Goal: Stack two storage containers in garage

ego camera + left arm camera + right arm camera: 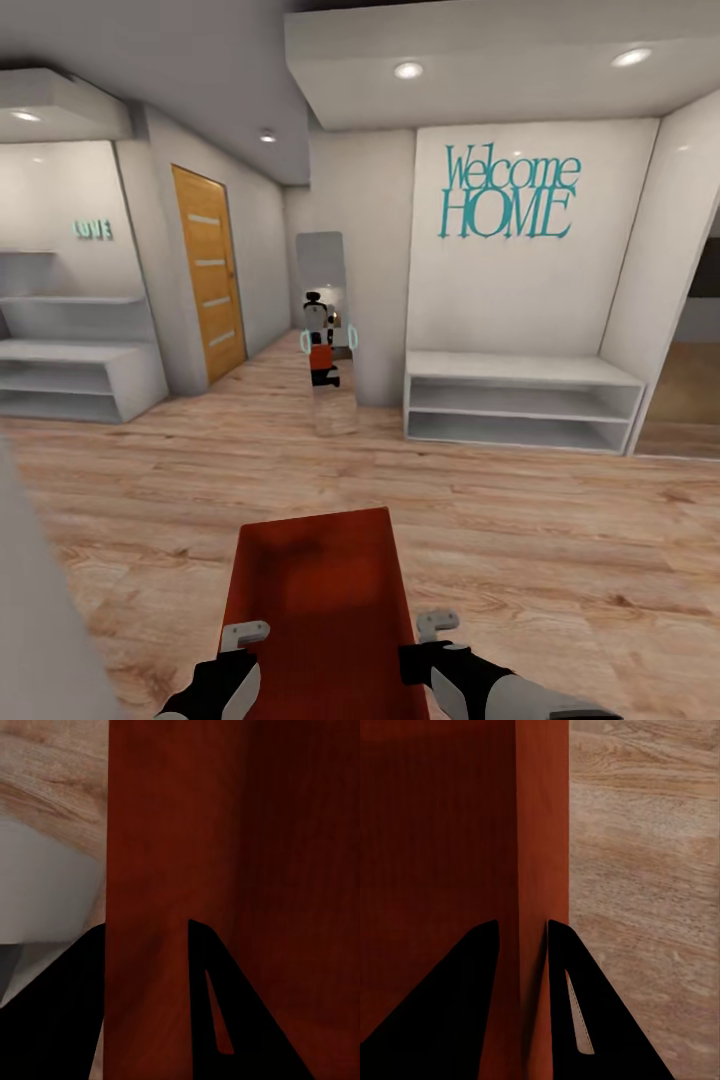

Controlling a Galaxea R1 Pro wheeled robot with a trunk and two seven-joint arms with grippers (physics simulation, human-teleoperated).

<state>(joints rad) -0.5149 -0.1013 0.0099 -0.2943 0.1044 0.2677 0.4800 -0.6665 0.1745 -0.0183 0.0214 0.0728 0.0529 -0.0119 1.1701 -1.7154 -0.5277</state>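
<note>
We carry the orange-red rectangular container (pixel 315 590), left tool (pixel 146 967) and right tool (pixel 521 967) each pinching a wall, best kept level.

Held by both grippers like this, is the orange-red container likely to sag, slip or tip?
The storage container looks rigid: its walls stay straight. Each gripper, left and right, pinches a side wall, so tipping seems unlikely. The wall looks smooth; slight slipping is possible.

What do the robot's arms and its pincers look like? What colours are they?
In the head view, both arms are black near the wrists, with light grey shells further back on the right one. The left pincer and right pincer have small, flat, light grey fingers. In the wrist views, the fingers look like dark, pointed wedges.
</note>
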